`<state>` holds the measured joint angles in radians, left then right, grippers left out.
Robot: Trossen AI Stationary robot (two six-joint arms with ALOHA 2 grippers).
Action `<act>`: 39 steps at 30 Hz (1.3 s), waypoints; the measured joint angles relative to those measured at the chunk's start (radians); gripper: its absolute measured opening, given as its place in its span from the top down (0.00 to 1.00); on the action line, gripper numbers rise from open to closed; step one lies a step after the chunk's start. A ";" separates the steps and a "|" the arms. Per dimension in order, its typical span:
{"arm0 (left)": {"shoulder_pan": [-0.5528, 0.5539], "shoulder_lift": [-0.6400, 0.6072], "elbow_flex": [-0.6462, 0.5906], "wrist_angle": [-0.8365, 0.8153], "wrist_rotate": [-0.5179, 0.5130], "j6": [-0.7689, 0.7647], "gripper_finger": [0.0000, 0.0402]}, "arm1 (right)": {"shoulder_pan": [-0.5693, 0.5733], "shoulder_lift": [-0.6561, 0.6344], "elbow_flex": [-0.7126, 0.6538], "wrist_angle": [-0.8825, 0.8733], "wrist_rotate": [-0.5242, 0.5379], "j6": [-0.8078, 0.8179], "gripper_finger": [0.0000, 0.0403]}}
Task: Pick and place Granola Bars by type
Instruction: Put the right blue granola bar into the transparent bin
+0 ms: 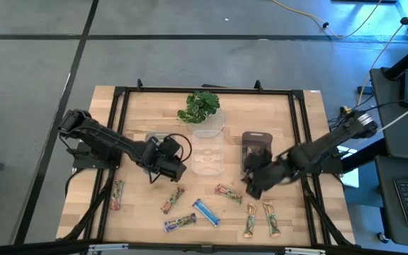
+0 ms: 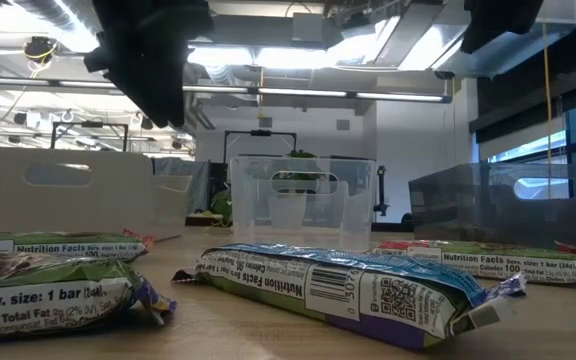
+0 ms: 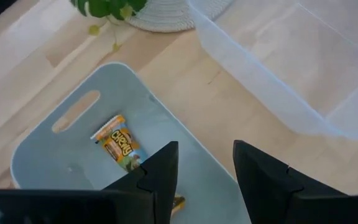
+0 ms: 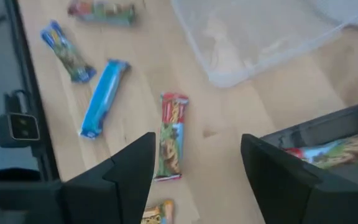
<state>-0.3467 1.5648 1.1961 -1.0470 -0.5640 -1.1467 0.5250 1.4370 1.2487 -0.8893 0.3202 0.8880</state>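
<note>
Several granola bars lie flat on the near part of the table, among them a blue one (image 1: 206, 211), a red-green one (image 1: 228, 193) and two side by side (image 1: 261, 219). My left gripper (image 3: 204, 180) hangs open and empty above the white bin (image 3: 73, 155), which holds a yellow-orange bar (image 3: 120, 143). My right gripper (image 4: 197, 180) is open and empty above the table, by the near edge of the dark bin (image 4: 328, 134), which holds a bar (image 4: 334, 152). The red-green bar (image 4: 171, 134) lies on the wood beyond its fingers.
A clear bin (image 1: 207, 152) stands between the white bin (image 1: 156, 138) and the dark bin (image 1: 257, 145). Behind it sits a small green plant (image 1: 200, 108) on a white mat. A black frame (image 1: 119, 95) runs around the table. Bare wood lies between the bins and the bars.
</note>
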 joint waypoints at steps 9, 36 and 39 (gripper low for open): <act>-0.169 -0.082 0.000 -0.010 -0.211 0.040 0.63 | 0.061 0.282 0.143 -0.014 0.000 0.024 0.41; -0.376 -0.108 0.000 -0.011 -0.212 0.035 0.63 | 0.034 0.501 0.190 0.342 -0.174 -0.029 0.41; -0.376 -0.108 0.000 -0.011 -0.212 0.035 0.63 | 0.034 0.501 0.190 0.390 -0.157 -0.030 0.41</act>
<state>-0.7231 1.4567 1.1957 -1.0580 -0.7757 -1.1122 0.5587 1.9385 1.4387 -0.4988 0.1630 0.8581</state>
